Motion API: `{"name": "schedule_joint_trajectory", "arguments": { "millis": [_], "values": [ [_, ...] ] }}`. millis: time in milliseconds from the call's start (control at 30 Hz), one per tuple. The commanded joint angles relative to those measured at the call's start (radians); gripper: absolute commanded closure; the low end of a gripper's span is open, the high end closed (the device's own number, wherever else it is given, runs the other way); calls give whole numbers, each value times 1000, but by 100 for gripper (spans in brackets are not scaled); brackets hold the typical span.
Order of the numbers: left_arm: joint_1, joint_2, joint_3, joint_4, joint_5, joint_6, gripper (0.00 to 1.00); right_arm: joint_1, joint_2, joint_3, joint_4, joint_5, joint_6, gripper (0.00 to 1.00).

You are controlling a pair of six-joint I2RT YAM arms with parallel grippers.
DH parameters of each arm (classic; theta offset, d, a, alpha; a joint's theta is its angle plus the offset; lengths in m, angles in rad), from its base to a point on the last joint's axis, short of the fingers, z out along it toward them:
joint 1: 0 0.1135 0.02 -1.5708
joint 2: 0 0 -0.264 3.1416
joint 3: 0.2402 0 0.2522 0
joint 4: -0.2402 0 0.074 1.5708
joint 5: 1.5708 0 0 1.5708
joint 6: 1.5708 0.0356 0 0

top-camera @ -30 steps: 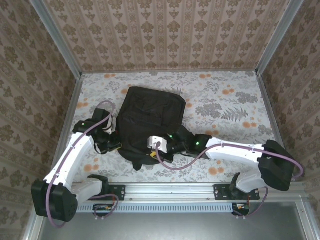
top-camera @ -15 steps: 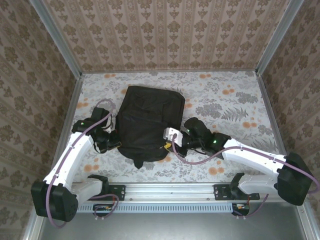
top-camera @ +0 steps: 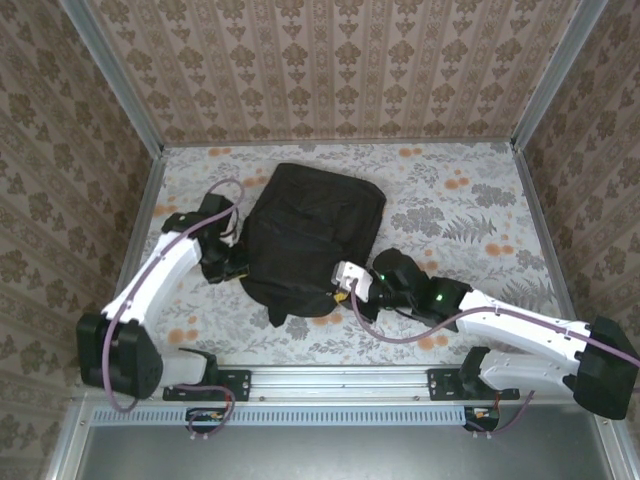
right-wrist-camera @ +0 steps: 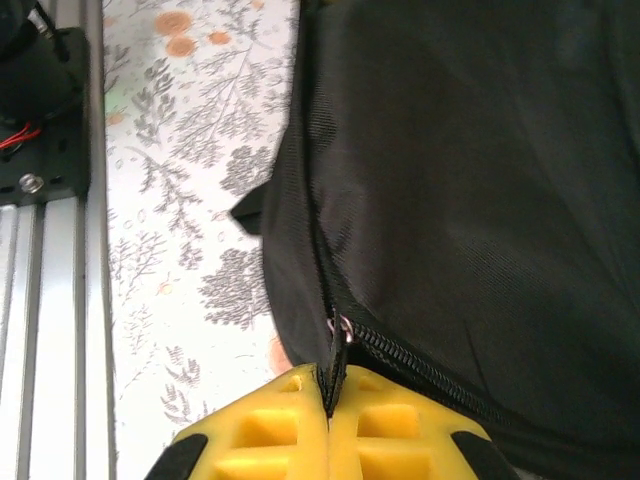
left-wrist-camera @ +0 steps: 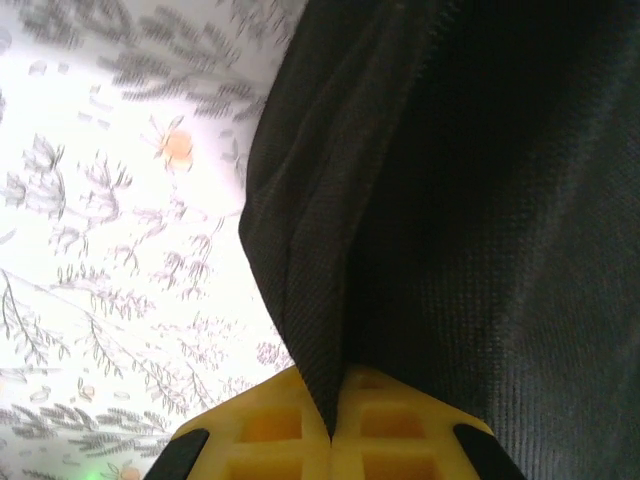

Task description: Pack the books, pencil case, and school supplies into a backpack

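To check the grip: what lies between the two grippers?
The backpack. In the top view it spans from the left gripper to the right gripper; each wrist view shows its fabric pinched.

One backpack [top-camera: 312, 235] on one table [top-camera: 470, 200] — and two claws, the left claw [left-wrist-camera: 330, 420] and the right claw [right-wrist-camera: 328, 400].

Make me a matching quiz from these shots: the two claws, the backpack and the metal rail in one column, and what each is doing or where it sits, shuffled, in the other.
Column one
1. left claw
2. right claw
3. backpack
4. metal rail

Column two
A. clamped on the backpack's edge right by the zipper
B. running along the near edge of the floral table
C. lying on the floral table
D. clamped on a plain fold of the backpack's cloth

Pairs: 1-D, 2-A, 3-C, 4-B
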Motion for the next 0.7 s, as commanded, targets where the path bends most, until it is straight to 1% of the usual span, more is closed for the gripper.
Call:
{"name": "schedule_joint_trajectory", "arguments": {
  "millis": [0, 33, 67, 167, 233, 300, 467, 533, 567, 667],
  "values": [
    [-45, 60, 111, 72, -150, 32, 100, 73, -49, -9, 26, 25, 56, 100],
    [-56, 76, 136, 70, -163, 33, 100, 89, -46, -9, 37, 30, 71, 100],
    [-63, 95, 164, 65, -170, 35, 98, 106, -39, -6, 52, 35, 85, 100],
    [-56, 141, 225, 39, -175, 33, 81, 136, 4, 11, 91, 59, 117, 100],
    [-49, 139, 236, 26, -155, 19, 76, 137, 43, 28, 116, 74, 138, 100],
    [-49, 103, 207, 32, -100, -13, 74, 137, 88, 45, 151, 115, 162, 100],
    [-59, -17, 90, 63, 50, -124, 71, 137, 192, 90, 224, 119, 194, 100],
    [-79, -59, 44, 76, 83, -169, 70, 137, 222, 99, 264, 118, 215, 100],
    [-93, -77, 21, 83, 95, -196, 68, 137, 236, 101, 286, 114, 226, 100],
    [-133, -122, -36, 95, 103, -271, 66, 137, 263, 110, 326, 96, 247, 100]
  ]
}}
